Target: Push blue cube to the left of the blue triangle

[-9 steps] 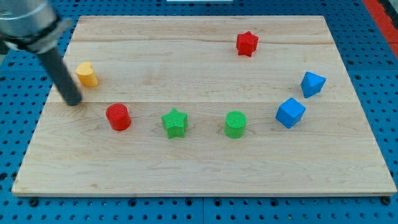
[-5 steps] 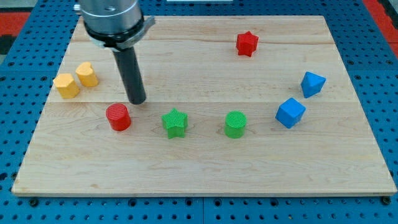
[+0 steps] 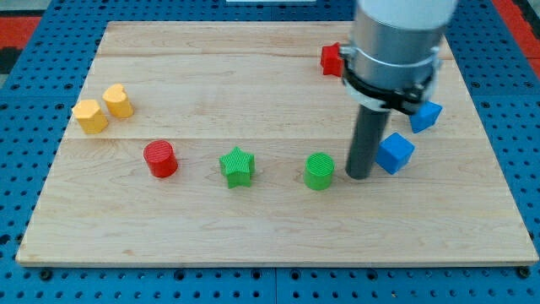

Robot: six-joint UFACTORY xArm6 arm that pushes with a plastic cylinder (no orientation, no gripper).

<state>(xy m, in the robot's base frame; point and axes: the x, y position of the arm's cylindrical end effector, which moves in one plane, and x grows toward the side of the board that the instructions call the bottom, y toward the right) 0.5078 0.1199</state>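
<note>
My tip (image 3: 359, 175) has crossed the table (image 3: 253, 228) from beside the red cylinder (image 3: 159, 159); it now sits between green cylinder (image 3: 319, 170) and blue cube (image 3: 394, 153), at the cube's nine o'clock; no fingers exist; the cube lies at seven o'clock of the blue triangle (image 3: 429, 115); approach is in hand; next I judge it must round the cube to push toward twelve.

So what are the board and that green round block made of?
The board looks like pale, unvarnished wood: grain lines and plank seams show. The green cylinder looks like matte plastic, with fine ridges across its surface, possibly 3D-printed; I can't be sure.
</note>
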